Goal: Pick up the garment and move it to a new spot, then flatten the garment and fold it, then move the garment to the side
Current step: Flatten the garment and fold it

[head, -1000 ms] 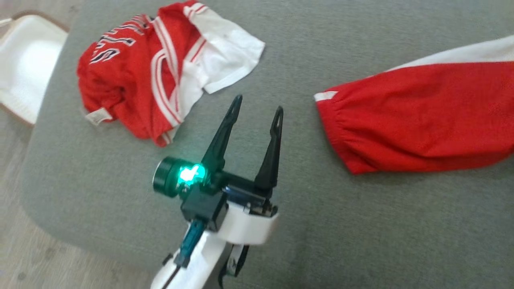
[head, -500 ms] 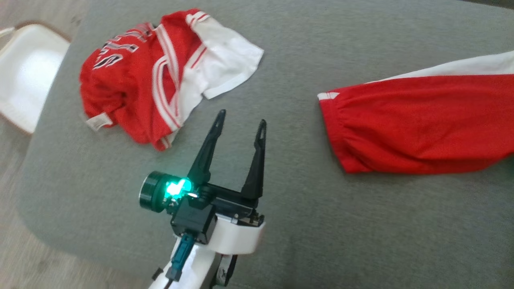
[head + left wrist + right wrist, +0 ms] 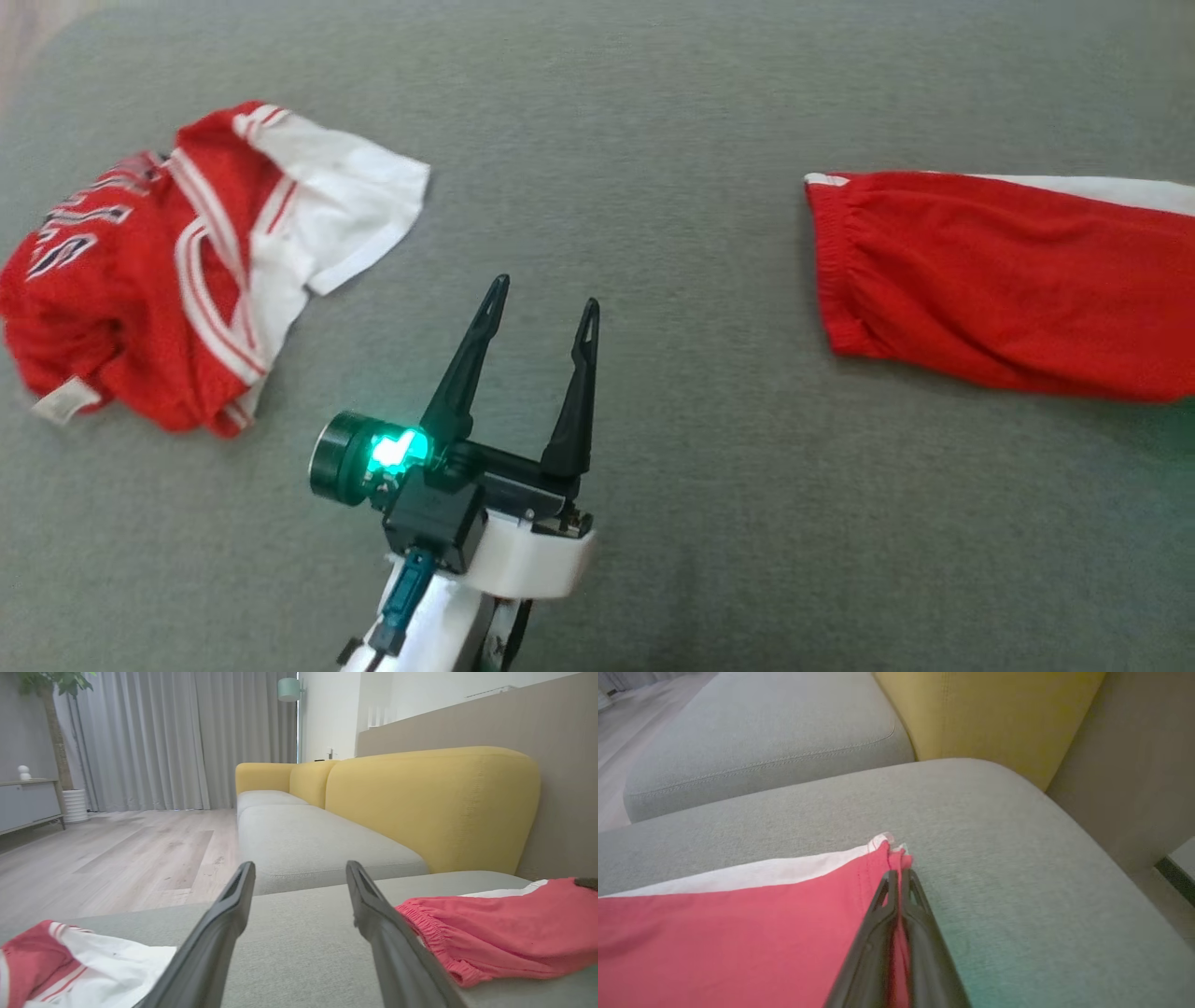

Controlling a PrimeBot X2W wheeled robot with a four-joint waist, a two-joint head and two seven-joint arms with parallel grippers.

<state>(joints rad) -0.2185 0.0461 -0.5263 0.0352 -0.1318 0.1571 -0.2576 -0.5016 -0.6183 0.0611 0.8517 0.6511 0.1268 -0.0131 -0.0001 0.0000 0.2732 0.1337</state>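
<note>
The garment [image 3: 990, 289], red with a white band along its far edge, lies flat on the right of the grey cushion [image 3: 653, 140]. In the right wrist view my right gripper [image 3: 896, 877] is shut on the garment [image 3: 738, 933], pinching its far corner. My left gripper [image 3: 544, 294] hovers open over bare cushion in the middle, with nothing between its fingers. The left wrist view has the left gripper [image 3: 300, 868] pointing between the garment's elastic hem [image 3: 495, 928] on the right and a crumpled jersey on the left.
A crumpled red and white jersey [image 3: 140, 299] with lettering sits at the cushion's left. Beyond the cushion runs a sofa with a grey seat [image 3: 308, 840] and a yellow back [image 3: 430, 798]. Wood floor [image 3: 117, 854] lies to the left. The cushion's rounded edge [image 3: 1087, 840] drops off near a wall.
The head camera has turned, shifting the whole picture. The garment now lies much farther right of the jersey and more level. The left gripper stays open.
</note>
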